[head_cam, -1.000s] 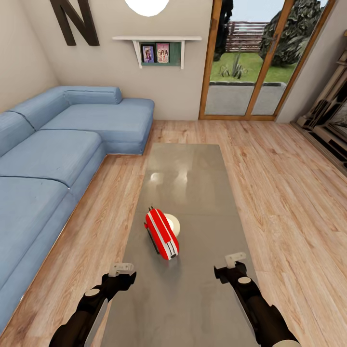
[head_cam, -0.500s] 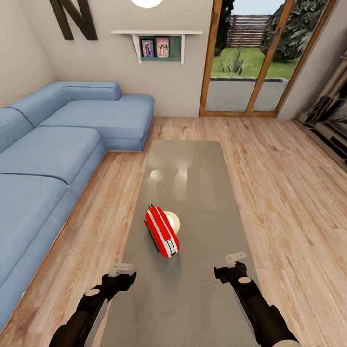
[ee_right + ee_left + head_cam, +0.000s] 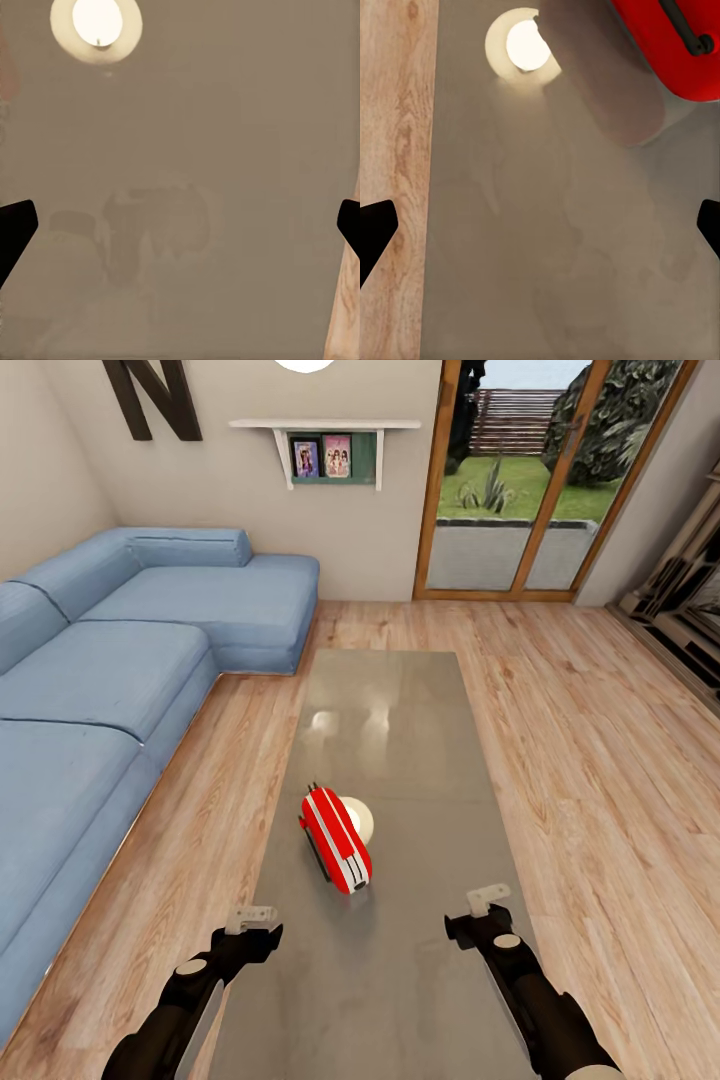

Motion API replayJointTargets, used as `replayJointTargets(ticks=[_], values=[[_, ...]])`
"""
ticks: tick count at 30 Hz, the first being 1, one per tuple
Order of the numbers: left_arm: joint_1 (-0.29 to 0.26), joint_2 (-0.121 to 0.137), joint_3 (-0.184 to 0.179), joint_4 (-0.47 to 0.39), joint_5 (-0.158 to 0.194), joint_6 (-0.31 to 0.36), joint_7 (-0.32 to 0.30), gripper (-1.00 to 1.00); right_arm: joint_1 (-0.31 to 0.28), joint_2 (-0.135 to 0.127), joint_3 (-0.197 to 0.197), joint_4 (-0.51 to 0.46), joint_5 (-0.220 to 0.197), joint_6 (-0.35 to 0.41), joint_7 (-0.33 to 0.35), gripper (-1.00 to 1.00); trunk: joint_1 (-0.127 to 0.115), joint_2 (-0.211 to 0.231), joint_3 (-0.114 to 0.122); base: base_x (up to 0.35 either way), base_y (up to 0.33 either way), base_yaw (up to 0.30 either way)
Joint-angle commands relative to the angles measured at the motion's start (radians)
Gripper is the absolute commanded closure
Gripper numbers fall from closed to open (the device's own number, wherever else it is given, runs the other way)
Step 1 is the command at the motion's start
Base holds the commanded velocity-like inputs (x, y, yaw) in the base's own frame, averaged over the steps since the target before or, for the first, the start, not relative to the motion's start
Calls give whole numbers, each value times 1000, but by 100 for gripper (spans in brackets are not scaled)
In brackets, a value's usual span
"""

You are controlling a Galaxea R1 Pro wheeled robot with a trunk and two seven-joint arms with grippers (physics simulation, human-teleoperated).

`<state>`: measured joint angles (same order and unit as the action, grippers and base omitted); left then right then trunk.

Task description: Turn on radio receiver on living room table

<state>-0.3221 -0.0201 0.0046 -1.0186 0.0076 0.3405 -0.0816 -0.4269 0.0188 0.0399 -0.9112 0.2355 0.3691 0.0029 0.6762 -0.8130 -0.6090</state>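
Living room (image 3: 560, 690) with light wood floor, open on the right of the table as far as the glazed garden doors (image 3: 510, 480) in the far wall; blue L-shaped sofa (image 3: 110, 680) along the left side, leaving a narrow strip of floor between it and the table's left edge. Dark letter N (image 3: 150, 395) on the beige wall, and a white wall shelf (image 3: 325, 450) holding small framed pictures. Table (image 3: 400, 980): long, low, glossy grey-brown top, its long axis running from near to far, with bare surface beyond the radio up to the far edge. Radio receiver (image 3: 335, 840): bright red with white trim, lying at mid-length of the table, left of its centre line; long axis runs diagonally from far-left to near-right, the white-trimmed end nearest. In the left wrist view its red body and thin black handle (image 3: 682, 30) sit at a corner of the frame. Round white lamp reflection (image 3: 360, 820) on the top just right of the radio. Left gripper (image 3: 252, 916) above the table's near-left edge, right gripper (image 3: 488, 900) above the near-right part, both short of the radio and well apart from it; nothing stands between them and it. In each wrist view the dark fingertips (image 3: 375, 225) (image 3: 15, 225) sit at opposite frame edges, so both claws are spread wide and hold nothing.
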Motion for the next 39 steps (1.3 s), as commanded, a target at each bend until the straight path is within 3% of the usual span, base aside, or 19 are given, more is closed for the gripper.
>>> replayJointTargets(ticks=[1,31,39], values=[[0,0,0,0,0,0,0,-100,0,0,0,0,0,0,0,-100,0,0,0,0,0,0],[0,8,-2,-3,-1,0,-4,-100,0,1,6,-8,9,-5,-6,-100,0,0,-45,0,0,14],[0,10,-1,-3,0,0,-4,-100,0,1,51,-56,8,0,-8,-100,0,0,-58,0,0,78]])
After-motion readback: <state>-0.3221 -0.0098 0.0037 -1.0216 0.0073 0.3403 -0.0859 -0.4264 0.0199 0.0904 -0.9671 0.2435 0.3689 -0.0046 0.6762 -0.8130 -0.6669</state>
